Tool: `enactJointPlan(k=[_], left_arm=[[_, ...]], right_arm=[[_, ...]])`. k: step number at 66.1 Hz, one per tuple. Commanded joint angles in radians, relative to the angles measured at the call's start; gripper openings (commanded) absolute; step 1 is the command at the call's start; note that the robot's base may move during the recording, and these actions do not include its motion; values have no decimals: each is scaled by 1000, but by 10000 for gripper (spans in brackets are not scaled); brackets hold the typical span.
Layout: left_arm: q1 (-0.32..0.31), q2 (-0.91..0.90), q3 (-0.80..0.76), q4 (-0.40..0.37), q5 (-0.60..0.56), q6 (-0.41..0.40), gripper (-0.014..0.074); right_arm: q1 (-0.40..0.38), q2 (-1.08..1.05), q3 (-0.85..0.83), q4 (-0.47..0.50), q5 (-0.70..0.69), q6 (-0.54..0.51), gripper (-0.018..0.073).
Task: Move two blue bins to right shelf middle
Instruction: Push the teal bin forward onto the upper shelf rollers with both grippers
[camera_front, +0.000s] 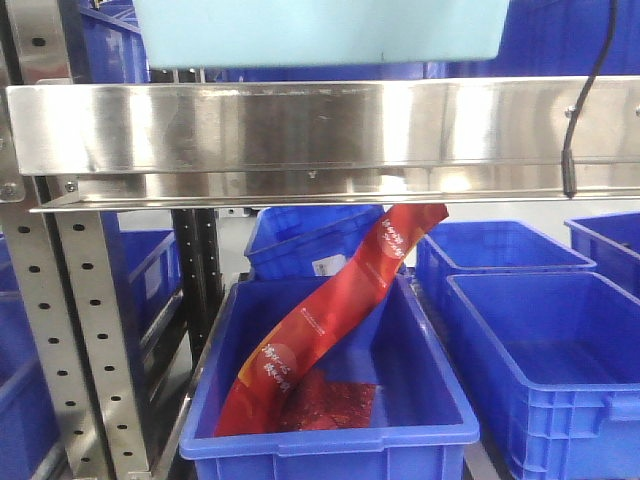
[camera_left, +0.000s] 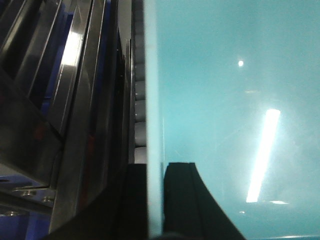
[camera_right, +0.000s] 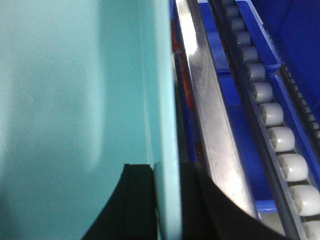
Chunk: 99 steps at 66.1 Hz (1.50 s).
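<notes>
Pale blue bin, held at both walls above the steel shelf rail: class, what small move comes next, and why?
Probably ease it forward onto the rollers. The pale blue bin sits just above the steel rail, and both the left gripper and right gripper have fingers either side of a wall.

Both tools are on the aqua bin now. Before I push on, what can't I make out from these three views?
- Pale aqua bin: front view's top edge cuts off its upper part.
- Second pale bin: in no view.
- Left tool and right tool: only the fingers show, straddling the bin's wall; arms out of frame.
- Red bag: its top is hidden behind the steel shelf rail; print too small.
</notes>
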Motion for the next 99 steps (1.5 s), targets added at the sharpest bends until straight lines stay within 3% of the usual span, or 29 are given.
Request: enactJointPlan(k=[1,19,25,40,47,51,75,82,89,97,99], left_arm=[[0,-7,-16,-68,-77,-11,-111],[4,17,-16,-63,-82,-11,-109],[4,20,-16,-59,-82,-11,-56],[4,20,-16,-29,-77,-11,335],[4,20,-16,-27,-75,-11,460],[4,20,-16,-9,-75,-11,477],[4,18,-84,14,-51,-11,471],[4,18,-140,14,-22,-11,410],[4,18,-157,9,-6,-11,209],[4,14,-157,-10,2,-3,-116],[4,11,-157,-22,2,3,-111]], right_arm=[[10,-6,-23,-1,-273,5,-165],[9,14,-23,-3,-262,5,-165],[9,14,-23,-3,-262,5,-135],[7,14,-23,-3,-257,5,342],[5,14,-23,-5,-256,5,423],[5,9,-23,-5,-256,5,424],[5,-24,-40,-56,-245,5,424],[5,-32,-54,-56,-237,5,394],[5,-34,-54,-56,-223,5,203],[5,-34,-54,-56,-207,5,-148],[5,-36,-54,-56,-207,5,-164]])
